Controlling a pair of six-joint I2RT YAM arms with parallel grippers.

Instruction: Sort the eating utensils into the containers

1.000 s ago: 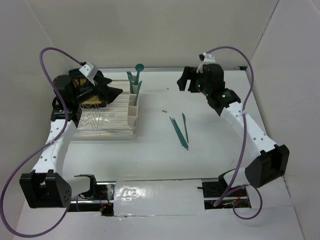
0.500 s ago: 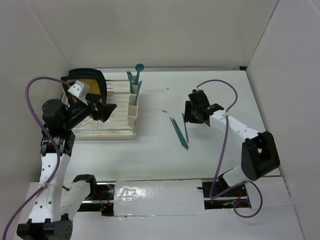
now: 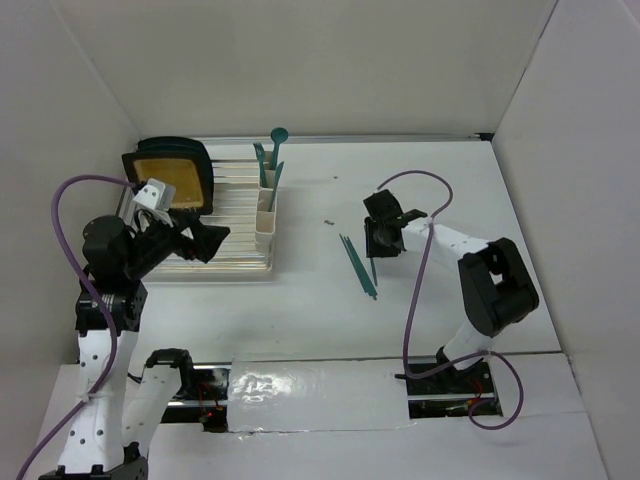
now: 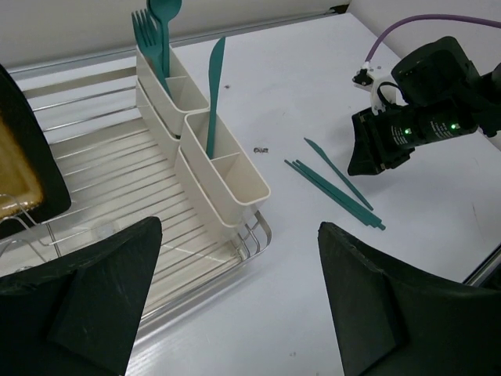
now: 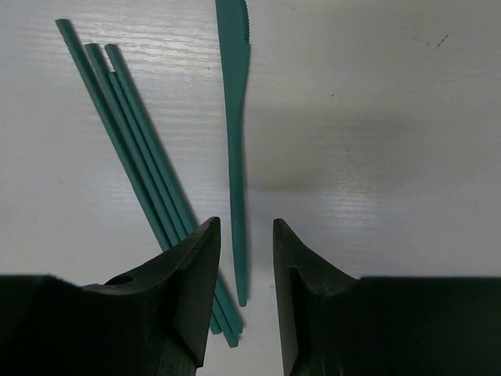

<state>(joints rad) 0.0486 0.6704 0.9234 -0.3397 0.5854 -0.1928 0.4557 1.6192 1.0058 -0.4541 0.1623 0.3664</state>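
**Teal loose knife [image 5: 233,117] lay between the fingers of the right gripper [image 5: 244,227]**

At the far left a yellow-and-black plate [image 3: 168,178] stood on edge in the wire dish rack [image 3: 215,250]. The left gripper [image 3: 205,240] hung over the rack's near side, jaws spread wide and holding nothing. On the rack's right edge stood the row of cream cups [image 4: 219,168]. A fork and a spoon [image 4: 164,14] stuck up from the far cups, and one upright knife [image 4: 214,86] from a nearer one. To the right, on the white table [image 3: 300,320], lay a tiny dark speck [image 3: 328,222]. Next came four thin teal sticks [image 5: 133,133], side by side and touching, with the loose knife just beside them. The right gripper was low over the knife's handle end. Its fingers stood close together with the handle in the gap, and the handle touched neither finger as far as could be seen.
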